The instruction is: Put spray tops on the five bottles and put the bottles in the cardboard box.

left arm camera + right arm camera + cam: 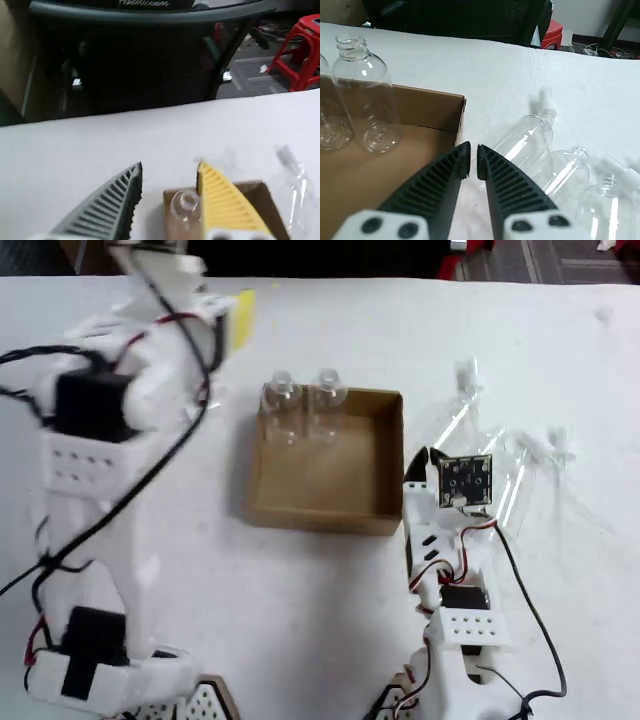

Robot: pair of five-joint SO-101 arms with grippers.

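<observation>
Bottles stand necks-up in cardboard box; left fingers spread, right fingers seemingly pressed together.

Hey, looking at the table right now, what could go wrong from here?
The two upright bottles in the cardboard box have open necks, so they may get packed uncapped. The lying bottles beside the box lie close together; grabbing one could roll the others away.

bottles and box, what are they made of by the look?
Bottles: clear and glossy, probably plastic; the box wall shows through them and they carry bright highlights.
Box: brown, matte cardboard, with a thin raw edge at the rim.
</observation>
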